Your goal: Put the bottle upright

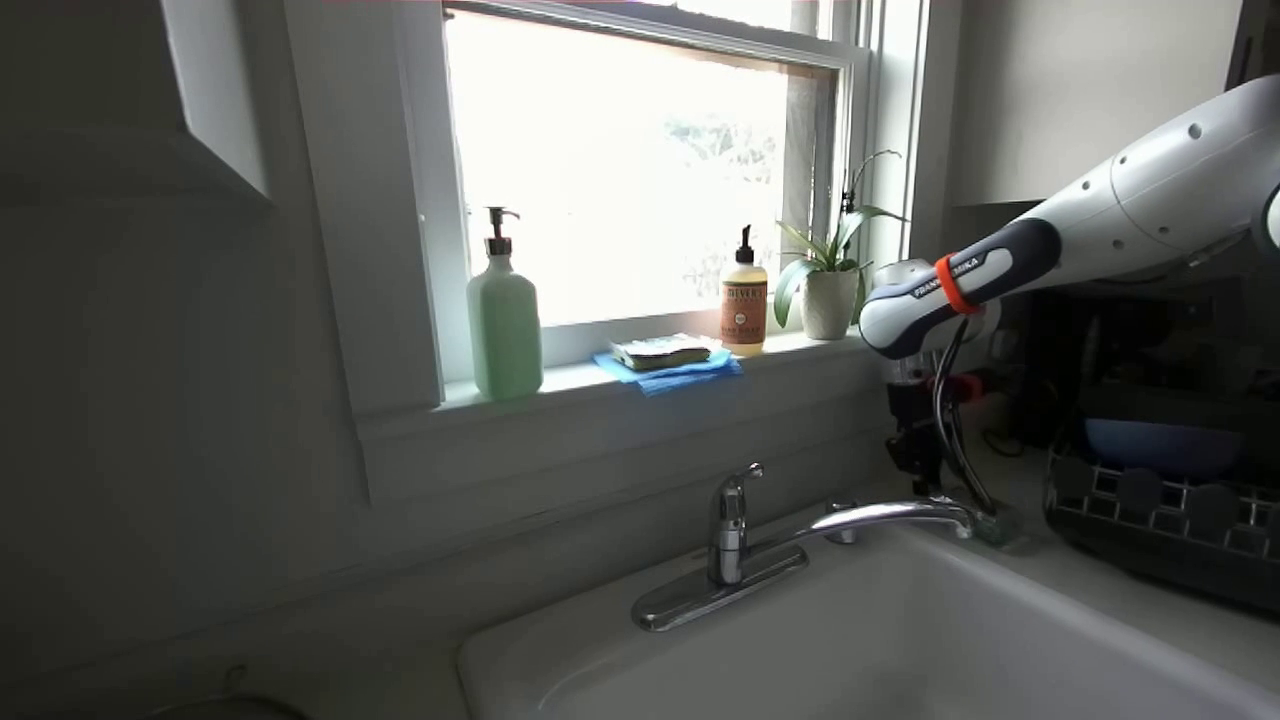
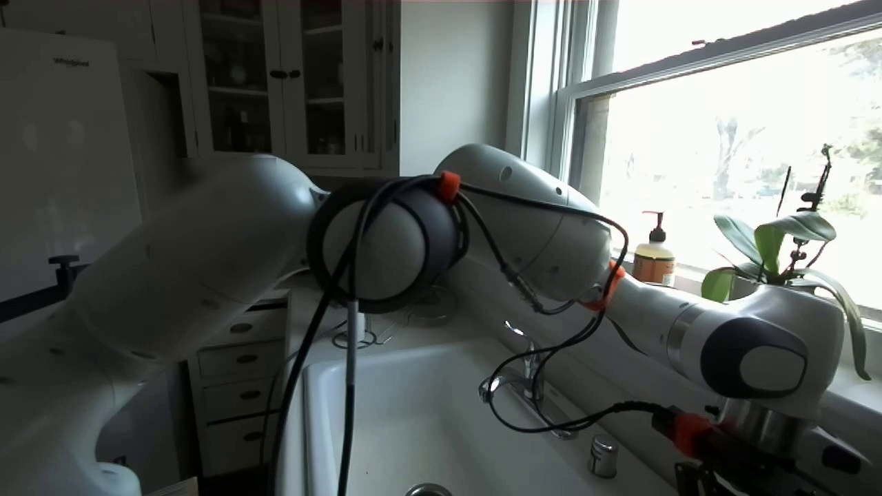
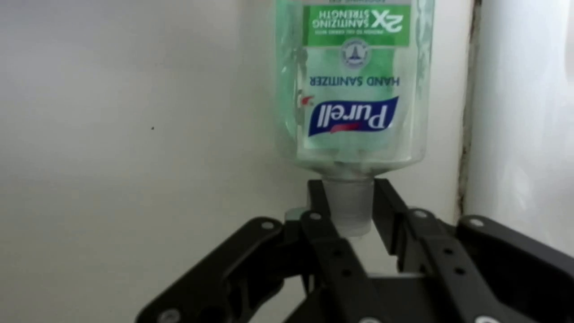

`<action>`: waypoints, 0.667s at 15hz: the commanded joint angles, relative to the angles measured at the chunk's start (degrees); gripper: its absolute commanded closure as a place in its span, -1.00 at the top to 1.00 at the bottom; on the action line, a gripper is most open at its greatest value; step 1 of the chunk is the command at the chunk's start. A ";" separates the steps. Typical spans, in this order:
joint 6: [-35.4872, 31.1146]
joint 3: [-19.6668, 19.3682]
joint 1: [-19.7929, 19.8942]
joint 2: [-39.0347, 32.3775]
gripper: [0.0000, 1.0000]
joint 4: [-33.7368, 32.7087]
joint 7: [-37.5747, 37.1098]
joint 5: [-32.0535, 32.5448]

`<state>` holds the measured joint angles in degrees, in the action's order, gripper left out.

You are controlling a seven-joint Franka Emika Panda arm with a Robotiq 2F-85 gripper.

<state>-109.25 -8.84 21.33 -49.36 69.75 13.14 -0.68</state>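
In an exterior view a white sink [image 1: 800, 640] lies left of a dish rack [image 1: 1140, 490] holding a blue bowl [image 1: 1165, 447]. Between them the Purell bottle [image 3: 354, 89], green gel inside, lies on the counter [image 3: 134, 157], its cap [image 3: 350, 217] clasped by the gripper [image 3: 350, 193]; the faucet spout [image 1: 885, 514] shows just left

Purell hand sanitizer bottle [image 3: 356, 112]: clear, pale green; label [image 3: 352, 67] green band, white text, navy logo. Gripper [image 3: 351, 204] black. Panda arm [image 1: 1125, 205] white, dark grey; strap [image 1: 954, 284] orange. Cloth [image 1: 682, 378] blue.
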 commanded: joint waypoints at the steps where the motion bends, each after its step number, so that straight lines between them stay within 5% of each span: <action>1: -5.27 0.52 0.17 7.71 -0.85 9.63 1.91 -0.78; 10: -28.93 2.38 0.77 22.45 -0.85 30.06 1.08 -8.62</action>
<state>-130.50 -8.01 21.39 -33.82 89.91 13.69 -5.82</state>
